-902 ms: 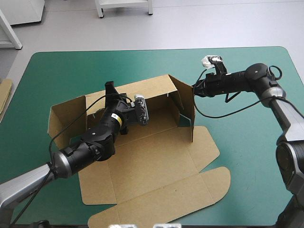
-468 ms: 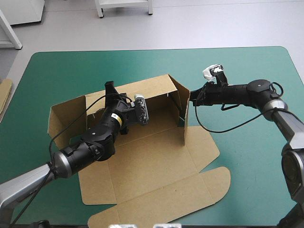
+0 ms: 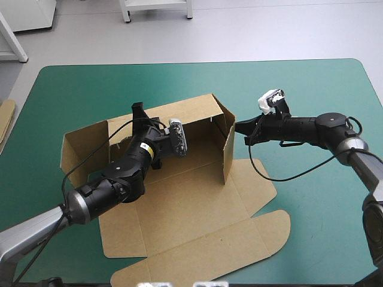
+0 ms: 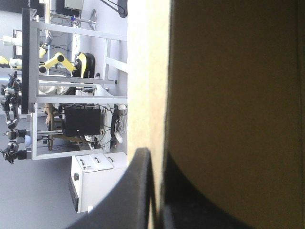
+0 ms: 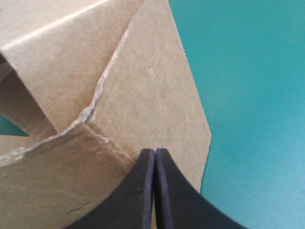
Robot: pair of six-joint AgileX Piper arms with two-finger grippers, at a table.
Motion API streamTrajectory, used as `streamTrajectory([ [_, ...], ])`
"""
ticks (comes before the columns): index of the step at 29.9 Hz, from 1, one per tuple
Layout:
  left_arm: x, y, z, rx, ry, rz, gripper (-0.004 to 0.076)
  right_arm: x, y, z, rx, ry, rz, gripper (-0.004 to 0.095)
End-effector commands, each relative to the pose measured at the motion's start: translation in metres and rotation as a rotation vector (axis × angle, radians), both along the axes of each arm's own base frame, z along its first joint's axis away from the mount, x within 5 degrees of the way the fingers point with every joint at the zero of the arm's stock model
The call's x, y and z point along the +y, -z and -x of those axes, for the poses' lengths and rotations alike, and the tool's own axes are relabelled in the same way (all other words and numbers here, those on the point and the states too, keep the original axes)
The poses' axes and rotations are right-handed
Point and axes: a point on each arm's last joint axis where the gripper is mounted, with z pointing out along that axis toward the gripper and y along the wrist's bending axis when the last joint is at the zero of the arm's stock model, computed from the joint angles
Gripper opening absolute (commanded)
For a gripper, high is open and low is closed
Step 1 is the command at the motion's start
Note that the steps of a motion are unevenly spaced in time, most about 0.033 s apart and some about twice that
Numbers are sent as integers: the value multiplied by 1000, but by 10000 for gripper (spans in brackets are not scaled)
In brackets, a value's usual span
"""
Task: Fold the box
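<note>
A: Item one, the box (image 3: 191,203)?
B: Brown board, middle of the worktop (image 3: 323,233), on the teal-green cover; partly raised. Back wall (image 3: 191,110) upright, right end flap (image 3: 228,152) upright and turned inward, left end flap (image 3: 81,143) raised; front panels flat toward the near edge
A: Left pincer (image 4: 155,157)?
B: Black fingers all but closed, the back wall's top edge clamped between them
A: Right pincer (image 5: 155,151)?
B: Fingers fully together in one point, gripping nothing; tip against the outer face of the right end flap
A: Sundries?
B: One edge of further board (image 3: 5,119) at the worktop's left edge
</note>
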Motion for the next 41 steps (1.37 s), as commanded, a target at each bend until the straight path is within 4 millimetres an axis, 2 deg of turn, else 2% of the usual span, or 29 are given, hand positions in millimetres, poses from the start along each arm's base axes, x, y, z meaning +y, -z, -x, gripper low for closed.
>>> streamTrajectory([
  [1, 3, -5, 4, 29, -44, 87, -9, 0, -24, 9, -64, -45, -34, 30],
  [4, 3, -5, 4, 29, -44, 87, -9, 1, -24, 12, -33, -68, -45, 172],
  [8, 4, -5, 4, 29, -44, 85, -9, 2, -24, 13, -7, -79, -63, 437],
  [10, 4, -5, 4, 29, -44, 85, -9, 2, -23, 16, 31, -91, -58, 516],
  [21, 3, -5, 4, 29, -42, 86, -9, 5, -26, 17, 16, -112, -94, 529],
  [30, 3, -5, 4, 29, -42, 86, -9, 31, -21, 24, -2, -170, -16, 529],
  [41, 3, -5, 4, 29, -45, 89, -9, 33, -20, 23, 25, -140, -1, 527],
])
